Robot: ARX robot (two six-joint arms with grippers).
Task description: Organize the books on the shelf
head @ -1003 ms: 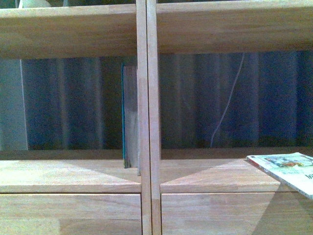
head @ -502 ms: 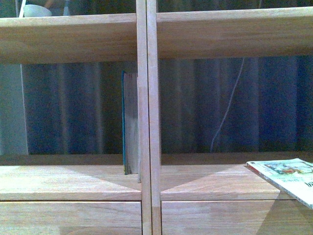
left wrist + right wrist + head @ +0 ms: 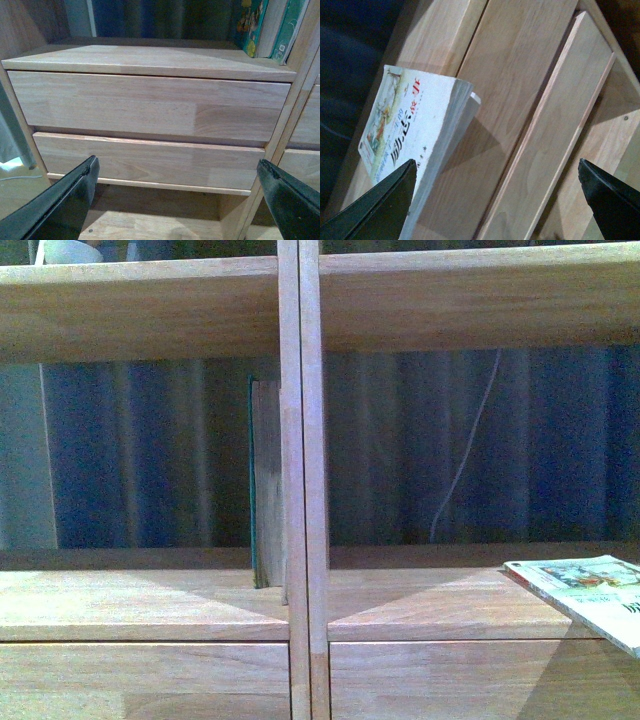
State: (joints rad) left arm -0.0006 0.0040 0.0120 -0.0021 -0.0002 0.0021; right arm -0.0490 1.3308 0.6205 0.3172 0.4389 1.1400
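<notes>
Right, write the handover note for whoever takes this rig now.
Left tool: open, empty, facing the lower drawers.
Right tool: open, beside the white paperback; no grip visible.
Teal-edged book: upright in the left compartment of the shelf, against the middle divider. Looks done.
The paperback sits tilted, poking past the right compartment's front edge.
Left to do: probably stand it upright inside.

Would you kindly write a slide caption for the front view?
Teal-edged book upright against the shelf divider; paperback angled across the right compartment's front edge.
</notes>
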